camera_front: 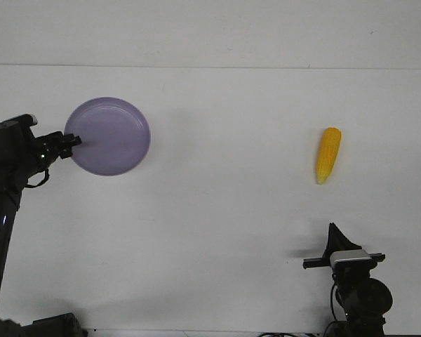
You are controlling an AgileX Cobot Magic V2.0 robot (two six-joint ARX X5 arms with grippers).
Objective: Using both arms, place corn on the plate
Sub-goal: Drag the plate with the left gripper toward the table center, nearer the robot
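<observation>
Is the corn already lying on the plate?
No, the corn lies on the bare table, far right of the plate.

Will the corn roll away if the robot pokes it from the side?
Probably, a little. The corn looks round and lies loose on the flat table, so a sideways poke would likely roll it. It narrows to a point at one end, so it may curve rather than roll straight. It looks stiff, so it shouldn't bend when lifted.

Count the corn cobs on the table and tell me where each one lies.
1. The only corn lies on the table's right side, tip pointing toward the robot, ahead of the right gripper and far from the plate on the left. Nothing visible could hide another.
</observation>
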